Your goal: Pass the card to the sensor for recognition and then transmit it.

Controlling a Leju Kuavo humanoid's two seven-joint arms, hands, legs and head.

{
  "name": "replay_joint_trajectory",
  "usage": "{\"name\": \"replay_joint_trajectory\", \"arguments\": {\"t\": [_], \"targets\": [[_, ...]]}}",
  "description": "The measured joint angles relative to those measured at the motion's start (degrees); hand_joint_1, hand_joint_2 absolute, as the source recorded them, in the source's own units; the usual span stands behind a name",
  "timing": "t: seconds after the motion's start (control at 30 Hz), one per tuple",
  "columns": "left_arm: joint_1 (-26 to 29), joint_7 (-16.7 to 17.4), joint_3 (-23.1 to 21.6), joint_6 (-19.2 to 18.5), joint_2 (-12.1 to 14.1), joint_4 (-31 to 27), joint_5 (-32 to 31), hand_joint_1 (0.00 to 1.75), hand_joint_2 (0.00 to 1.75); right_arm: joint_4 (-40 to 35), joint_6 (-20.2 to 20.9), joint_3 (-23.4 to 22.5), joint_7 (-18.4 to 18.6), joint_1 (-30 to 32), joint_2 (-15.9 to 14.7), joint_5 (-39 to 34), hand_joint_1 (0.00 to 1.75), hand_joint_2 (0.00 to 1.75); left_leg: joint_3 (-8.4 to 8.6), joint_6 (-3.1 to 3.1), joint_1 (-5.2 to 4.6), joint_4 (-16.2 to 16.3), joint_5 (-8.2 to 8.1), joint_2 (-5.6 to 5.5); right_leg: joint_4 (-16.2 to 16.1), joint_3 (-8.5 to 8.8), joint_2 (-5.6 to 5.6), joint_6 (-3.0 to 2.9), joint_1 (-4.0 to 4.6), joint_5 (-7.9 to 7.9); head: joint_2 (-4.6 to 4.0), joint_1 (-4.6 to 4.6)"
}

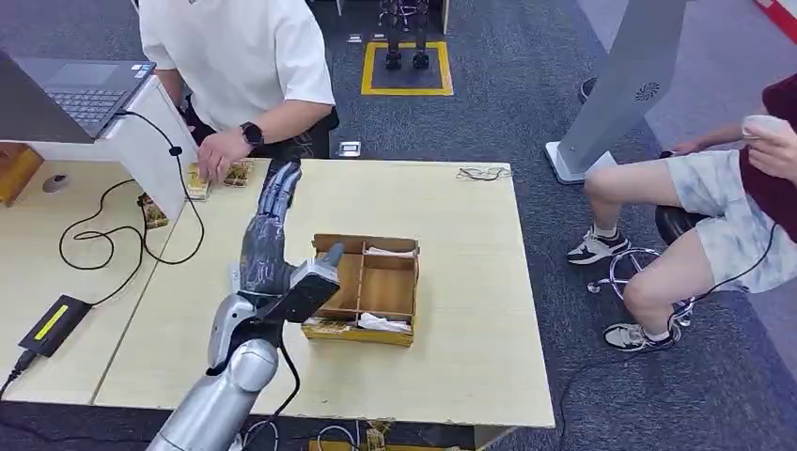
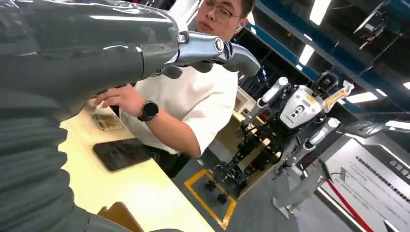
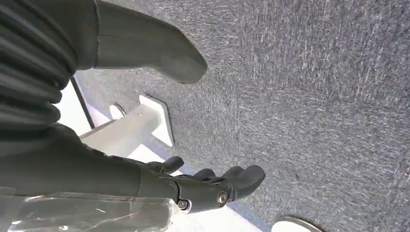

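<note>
My left hand (image 1: 270, 225) is raised over the pale table (image 1: 451, 357), fingers stretched out toward the far edge and holding nothing. In the left wrist view the same hand (image 2: 145, 53) reaches toward a person in a white shirt (image 1: 235, 47). That person's hand (image 1: 219, 153) rests on patterned cards (image 1: 237, 173) at the table's far edge. A card (image 2: 107, 121) lies on the table beside a flat black pad (image 2: 121, 153). My right hand (image 3: 203, 186) hangs over grey carpet, fingers apart and holding nothing.
A wooden compartment box (image 1: 367, 287) with crumpled white wrapping sits mid-table, just right of my left forearm. A laptop (image 1: 80, 89), cables and a black device with a yellow label (image 1: 54, 322) lie on the left table. A seated person (image 1: 714, 216) is at the right.
</note>
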Motion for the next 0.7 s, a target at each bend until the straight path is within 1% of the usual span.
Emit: {"name": "replay_joint_trajectory", "arguments": {"t": [0.17, 0.37, 0.47, 0.57, 0.7], "targets": [[1.94, -0.15, 0.00, 0.44, 1.05, -2.65, -0.55, 0.00, 1.75, -0.37, 0.09, -0.35, -0.02, 0.23, 0.18, 0.02, 0.00, 1.75, 0.00, 0.00, 0.00, 0.00, 0.00, 0.00, 0.00, 0.01, 0.00, 0.00, 0.00, 0.00, 0.00, 0.00], [6.38, -2.10, 0.00, 2.32, 2.58, -7.06, -1.25, 0.00, 1.75, -1.07, 0.07, -1.44, -0.33, 0.66, 0.59, -0.11, 0.00, 1.75, -0.01, 0.00, 0.00, -0.01, -0.01, 0.00, 0.00, 0.00, 0.00, 0.00, 0.00, -0.02, 0.00, 0.00], [8.93, -2.32, 0.00, 3.39, 3.15, -9.22, -1.57, 0.00, 1.75, -1.60, 0.11, -2.01, -0.20, 0.92, 0.85, -0.50, 0.00, 1.75, -0.01, -0.01, 0.00, -0.01, -0.03, 0.00, 0.00, 0.00, 0.00, 0.02, 0.00, -0.04, 0.00, 0.02], [11.40, -3.21, 0.00, 4.07, 3.48, -10.97, -1.70, 0.00, 1.75, -2.38, 0.35, -2.77, -0.20, 1.23, 1.29, -0.61, 0.00, 1.75, -0.01, -0.01, 0.00, -0.01, -0.03, 0.00, 0.00, -0.01, -0.01, 0.02, 0.00, -0.05, 0.00, 0.02], [12.81, -3.19, 0.00, 4.50, 3.76, -12.09, -2.36, 0.00, 1.75, -2.95, 0.42, -3.19, -0.24, 1.36, 1.64, -0.37, 0.00, 1.75, 0.00, -0.02, 0.00, -0.02, -0.03, 0.00, 0.00, 0.00, -0.01, 0.02, 0.00, -0.04, 0.00, 0.00]]}}
